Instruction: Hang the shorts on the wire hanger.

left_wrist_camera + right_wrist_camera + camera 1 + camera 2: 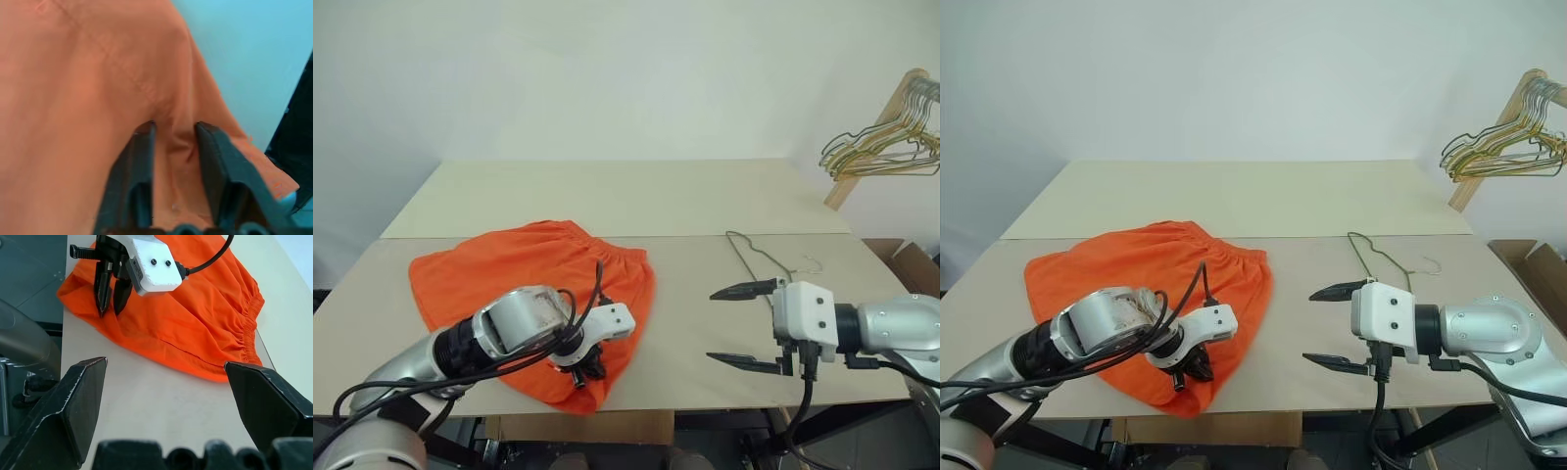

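The bright orange shorts (pixel 529 269) lie flat on the left half of the near table, gathered waistband toward the middle. My left gripper (pixel 587 375) points down at the leg hem close to the table's front edge, partly open around a raised fold of the fabric (pixel 173 147). From the right wrist view, the left gripper (pixel 110 303) has its fingers nearly together in the cloth. The thin grey wire hanger (pixel 759 257) lies flat to the right of the shorts. My right gripper (pixel 744 326) hovers open in front of the hanger, pointing left, with nothing between its fingers.
A bunch of yellowish-green wire hangers (pixel 881 142) hangs on a wooden rack at the far right. A cardboard box (pixel 913 262) sits beside the table's right edge. A second table (pixel 607 196) adjoins behind. The shorts' hem reaches the front edge.
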